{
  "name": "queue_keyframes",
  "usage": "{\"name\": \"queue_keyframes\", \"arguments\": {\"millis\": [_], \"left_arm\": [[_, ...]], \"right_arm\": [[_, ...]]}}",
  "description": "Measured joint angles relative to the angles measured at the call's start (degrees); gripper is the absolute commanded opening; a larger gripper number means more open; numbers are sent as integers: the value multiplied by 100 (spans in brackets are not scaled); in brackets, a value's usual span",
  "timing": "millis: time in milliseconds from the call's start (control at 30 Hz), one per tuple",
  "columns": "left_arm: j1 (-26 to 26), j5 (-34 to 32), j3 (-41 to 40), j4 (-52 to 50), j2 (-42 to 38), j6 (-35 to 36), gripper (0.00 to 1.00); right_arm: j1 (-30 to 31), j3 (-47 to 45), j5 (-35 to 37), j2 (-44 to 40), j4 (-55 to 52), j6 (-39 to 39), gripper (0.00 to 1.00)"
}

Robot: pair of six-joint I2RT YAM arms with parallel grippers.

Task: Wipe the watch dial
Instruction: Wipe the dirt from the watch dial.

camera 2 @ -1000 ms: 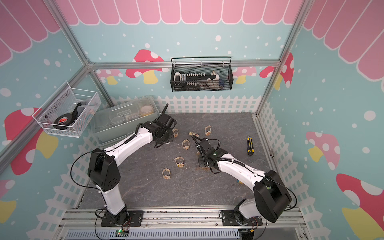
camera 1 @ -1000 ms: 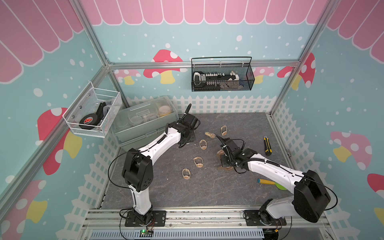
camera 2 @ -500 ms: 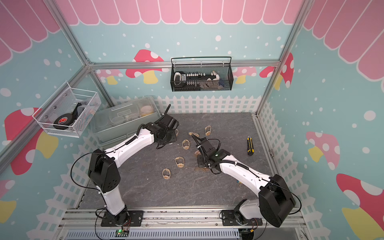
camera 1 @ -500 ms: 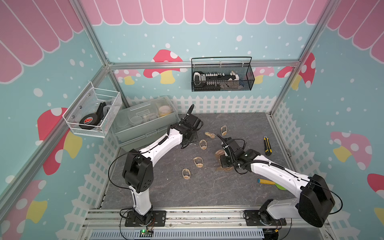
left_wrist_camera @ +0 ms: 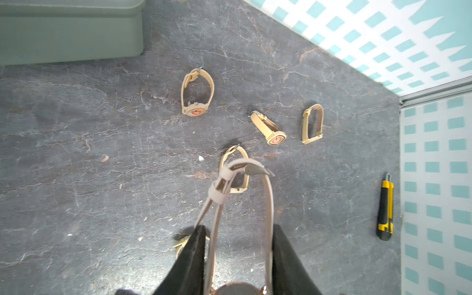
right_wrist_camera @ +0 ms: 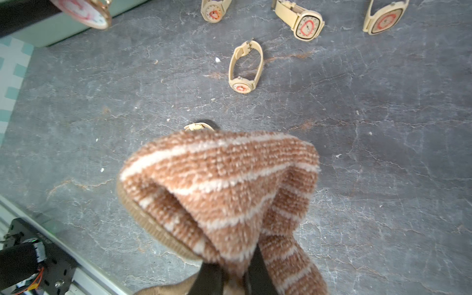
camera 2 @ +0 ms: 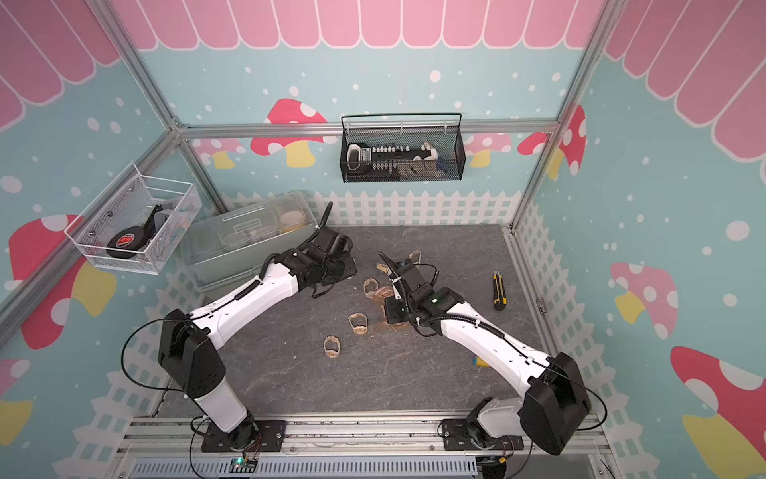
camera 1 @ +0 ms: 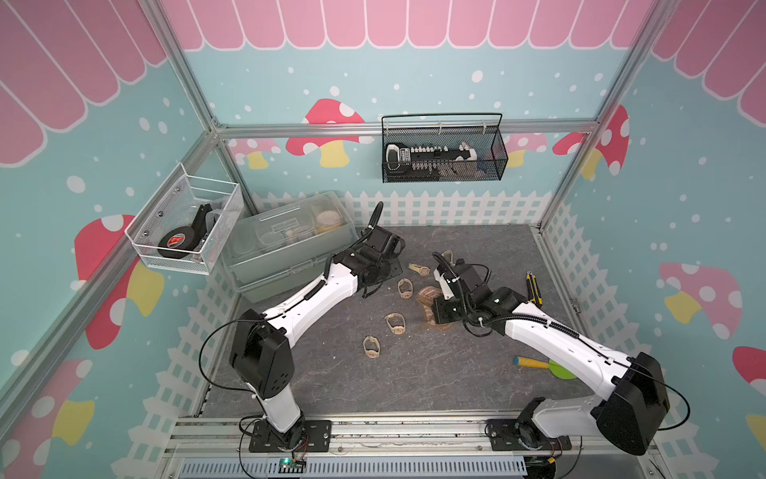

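Close beside the storage box (camera 1: pixel 286 244), above the counter (camera 1: pixel 373 385), the left fingers (left_wrist_camera: pixel 190 258) are closed part-way on the watch (left_wrist_camera: pixel 267 204). They pinch it from both sides, with its strap loop sticking out between them and its case tucked low. Farther from the box, the right fingers (right_wrist_camera: pixel 210 278) are shut tight on a bunched striped cloth (right_wrist_camera: pixel 219 184), and in both top views a loose end of it hangs above the counter. The setting-up therefore looks done: one watch is lifted off the counter and the cloth is in hand. The wiping itself appears unfinished. Seen from the right wrist, the dial (right_wrist_camera: pixel 83 11) of the held watch shows a pinkish-red smear across its pale face. It sits well apart from the cloth, with bare counter between them, and nothing shows cloth touching the glass. What seems left is to bring cloth and dial together, rub until the red is gone, and probably set the watch down. Six other watches (left_wrist_camera: pixel 196 94) lie scattered on the counter away from the box, several with similar red marks on their faces. Whether those are to be cleaned too cannot be told.
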Motion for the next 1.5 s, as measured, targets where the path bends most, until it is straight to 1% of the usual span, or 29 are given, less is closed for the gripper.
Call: {"name": "queue_keyframes", "arguments": {"millis": [200,467,767,900,1133,1267,1500], "left_arm": [[0,122,-422,647,-264,-396,0],[0,487,-1462,2006,-468,-1261,0],[0,898,-1971,3303,-520,-2083,0],[0,1069,-2184,3713,-546,-2343,0],[4,1132,-2455,4118,-785,-2529,0],[35,1132,-2557,4277,-914,-2531,0],[103,1217,-2662,4266,-1029,-2527,0]], "right_arm": [[0,210,-330,129,114,114,0],[0,831,-704,752,374,284,0],[-2,1311,-798,1416,511,343,0],[-7,1580,-791,1696,505,326,0],[-87,1838,-796,1786,485,321,0],[-234,1987,-855,1788,459,323,0],[-605,2240,-898,1834,448,323,0]]}}
